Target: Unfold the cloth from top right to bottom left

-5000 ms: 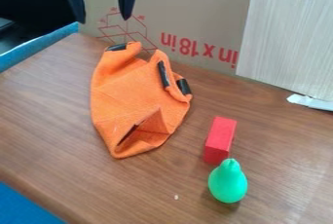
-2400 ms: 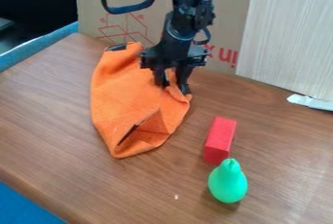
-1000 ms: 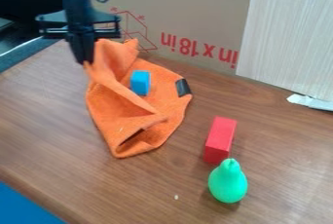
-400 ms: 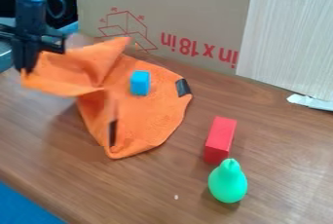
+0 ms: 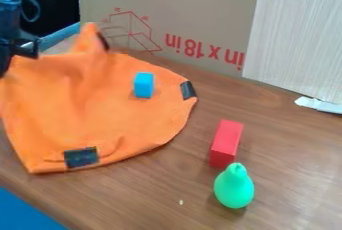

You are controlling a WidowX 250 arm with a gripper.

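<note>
One black two-finger claw (image 5: 5, 66) is at the view's left edge, seemingly pinched on a raised edge of the orange fabric cloth (image 5: 87, 101), which spreads rightward and toward us from it. We judge the coming move is down and lower-left, where the wood-grained table (image 5: 127, 191) soon ends. The small blue block (image 5: 143, 85) rests on the cloth's right part.

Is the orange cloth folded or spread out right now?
Mostly spread: the cloth lies broad over the table, a blue block exposed on it, though its upper left is raised.
</note>
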